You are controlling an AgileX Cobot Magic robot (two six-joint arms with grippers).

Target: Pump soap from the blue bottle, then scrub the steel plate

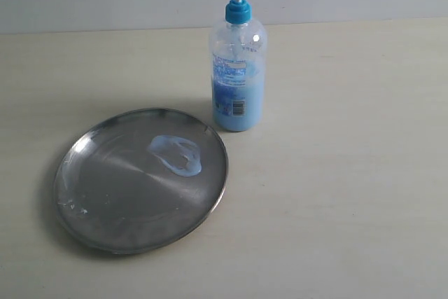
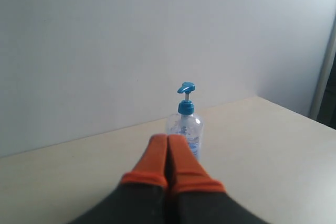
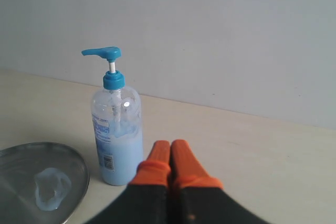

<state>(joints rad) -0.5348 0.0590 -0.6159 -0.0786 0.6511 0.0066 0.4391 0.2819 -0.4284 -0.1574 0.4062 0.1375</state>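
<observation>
Exterior view alone: whole steel plate [image 1: 105, 204], soap [image 1: 176, 154] inside

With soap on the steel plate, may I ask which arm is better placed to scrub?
Probably the right: its view shows the steel plate and soap near its shut jaws; the left's shows only the blue bottle.

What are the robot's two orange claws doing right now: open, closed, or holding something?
Left gripper: closed, holding nothing.
Right gripper: closed, holding nothing.
</observation>
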